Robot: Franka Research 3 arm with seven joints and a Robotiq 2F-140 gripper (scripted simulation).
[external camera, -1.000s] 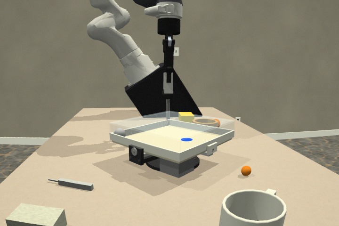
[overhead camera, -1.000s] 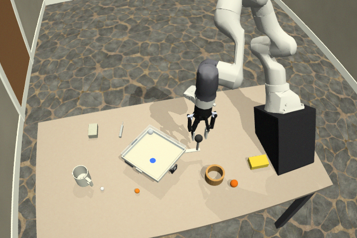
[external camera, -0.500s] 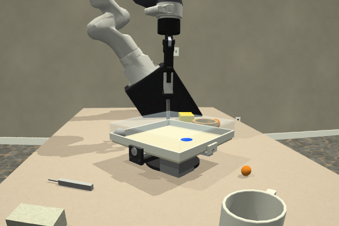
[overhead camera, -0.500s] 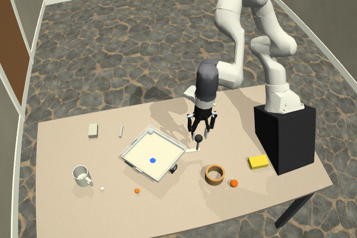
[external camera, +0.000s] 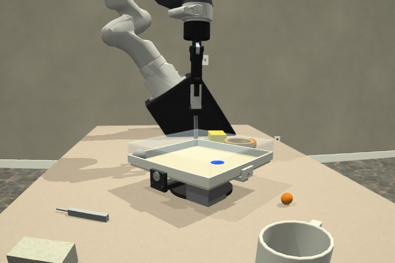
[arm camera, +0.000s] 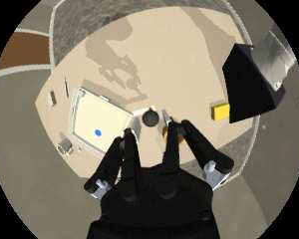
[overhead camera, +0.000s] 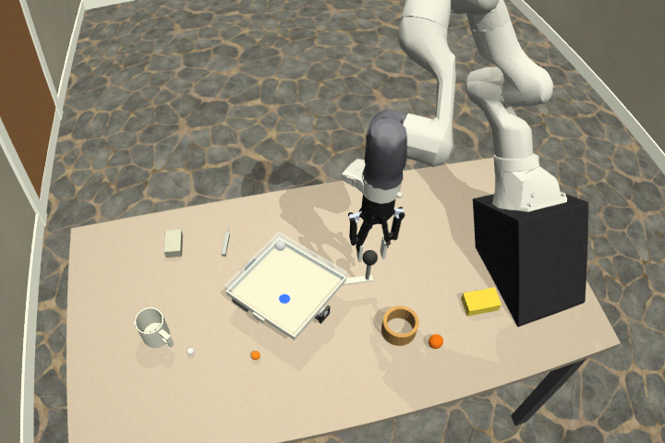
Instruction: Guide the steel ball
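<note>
Closest to the wrist camera, the gripper [overhead camera: 370, 252] hangs straight above the black knob [arm camera: 149, 119] of the plate's lever, fingers half spread and gripping nothing. We judge that knob to be the place to take hold. It is small, round and hard, so it may slip unless the pads close squarely on its middle. Its thin stem [overhead camera: 368, 270] looks stiff, and small, slow pushes should do.

Just beyond, the clear-lidded plate [overhead camera: 312, 259] sits roughly level on its dark pivot base [external camera: 204, 193]. We expect it to rock easily and to answer quickly.

The steel ball [overhead camera: 280, 244] rests in the corner farthest from the blue spot [overhead camera: 284, 298]. Being heavy and smooth, it will likely roll fast and overshoot, and the lid [external camera: 161, 141] keeps us from touching it.

The small orange ball [external camera: 286, 198] lies well apart from the plate.

Some things are hard to make out. In the exterior view the knob is lost against the black pedestal [external camera: 179, 108], so we cannot tell how much gap remains beneath the fingertips. The pivot joint under the plate is hidden.
</note>
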